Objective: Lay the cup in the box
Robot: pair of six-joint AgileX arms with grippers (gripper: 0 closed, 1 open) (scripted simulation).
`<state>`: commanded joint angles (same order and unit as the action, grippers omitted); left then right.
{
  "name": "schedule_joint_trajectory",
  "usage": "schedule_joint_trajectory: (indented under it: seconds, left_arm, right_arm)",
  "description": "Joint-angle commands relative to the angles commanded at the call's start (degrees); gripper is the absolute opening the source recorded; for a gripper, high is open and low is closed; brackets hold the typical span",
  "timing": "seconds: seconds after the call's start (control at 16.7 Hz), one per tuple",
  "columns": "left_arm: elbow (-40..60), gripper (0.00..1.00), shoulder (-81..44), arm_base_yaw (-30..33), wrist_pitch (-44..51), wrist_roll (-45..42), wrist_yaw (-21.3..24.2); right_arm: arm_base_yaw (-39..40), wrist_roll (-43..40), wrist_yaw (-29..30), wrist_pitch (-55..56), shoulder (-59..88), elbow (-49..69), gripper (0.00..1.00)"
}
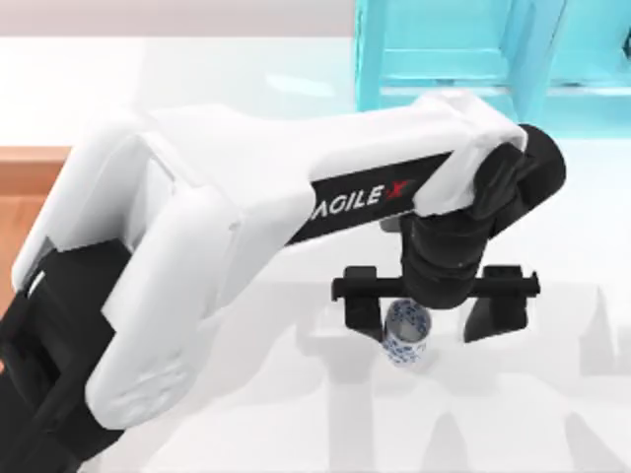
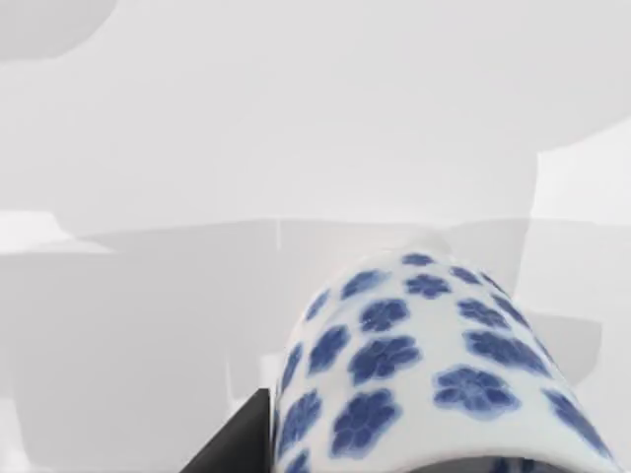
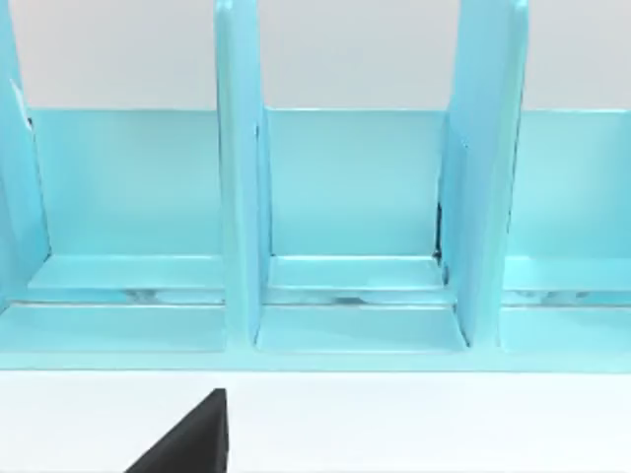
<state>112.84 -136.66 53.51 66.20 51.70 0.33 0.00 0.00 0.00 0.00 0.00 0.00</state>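
The cup (image 1: 405, 335), white with blue flowers, stands on the white table right of centre. My left gripper (image 1: 431, 317) hangs over it, open wide. Its two black fingers (image 1: 361, 310) straddle the cup, which sits closer to the left one. Close up in the left wrist view, the cup (image 2: 434, 374) has a black finger edge beside it. The box (image 1: 22, 187), with a tan wall and orange-brown floor, lies at the table's left edge, mostly hidden under my left arm. A black part of my right gripper (image 3: 187, 443) faces the shelf.
A turquoise shelf frame (image 1: 463, 49) stands at the back right of the table. Its upright dividers and open bays (image 3: 355, 197) show in the right wrist view. The bulky white left arm (image 1: 197, 227) spans the table from lower left to centre right.
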Motion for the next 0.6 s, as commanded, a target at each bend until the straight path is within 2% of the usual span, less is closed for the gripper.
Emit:
schedule_joint_trajectory:
  seconds: [0.54, 0.6]
  left_arm:
    - [0.0, 0.02, 0.0, 0.0, 0.0, 0.0, 0.0]
    - [0.0, 0.0, 0.0, 0.0, 0.0, 0.0, 0.0]
  right_arm:
    - [0.0, 0.0, 0.0, 0.0, 0.0, 0.0, 1.0]
    - [0.0, 0.0, 0.0, 0.0, 0.0, 0.0, 1.0]
